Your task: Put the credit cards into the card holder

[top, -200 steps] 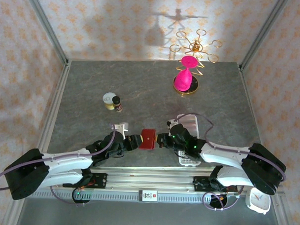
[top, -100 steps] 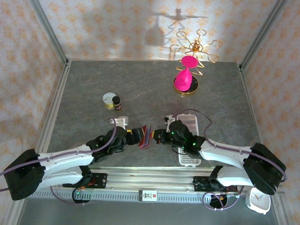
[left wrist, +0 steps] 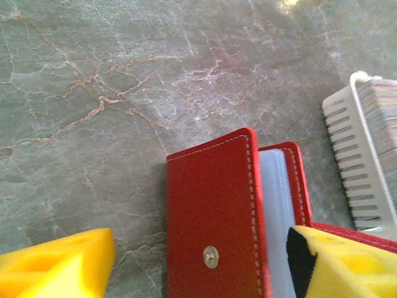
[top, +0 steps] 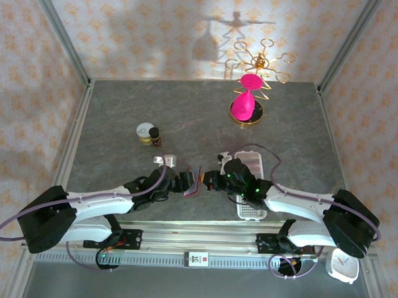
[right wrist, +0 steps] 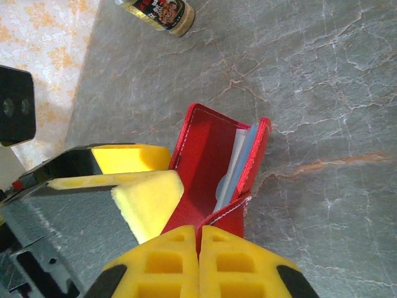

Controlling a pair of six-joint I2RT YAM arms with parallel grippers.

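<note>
Left claw (top: pixel 183 184) gapes wide, straddling the front cover of the card holder (left wrist: pixel 211 211) and gripping nothing, probably to peel it open. Holder upright above tabletop (top: pixel 187 116). Right claw (right wrist: pixel 200 239) clamped on its back flap, steadying it.

Red card holder (left wrist: pixel 211 223) gaping upright.
Its stitched covers are forming a V, baring pale blue sleeves; credit cards (left wrist: pixel 379 118) are sitting packed in the white tray (left wrist: pixel 347 155).
</note>
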